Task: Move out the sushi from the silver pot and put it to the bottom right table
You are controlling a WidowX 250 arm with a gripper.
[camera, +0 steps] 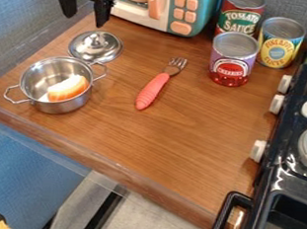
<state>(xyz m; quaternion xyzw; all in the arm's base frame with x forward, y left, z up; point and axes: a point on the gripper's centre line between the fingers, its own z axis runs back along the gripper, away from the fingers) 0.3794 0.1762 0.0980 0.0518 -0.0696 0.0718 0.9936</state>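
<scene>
High at the upper left hangs the black gripper (85, 14), its two fingers spread apart with nothing between them. It is above and behind the silver pot (59, 109), which stands near the table's left front edge with its lid off. Inside the pot lies the orange and white sushi (68, 88), tilted against the right side of the interior. The wooden table (186, 153) stretches to the right, as far as the stove.
A silver lid (95, 46) lies just behind the pot. Mid-table is a fork with a pink handle (151, 90). Cans (233, 60) stand at the back right, a toy microwave (183, 12) at the back. The black stove (281, 170) borders the right side.
</scene>
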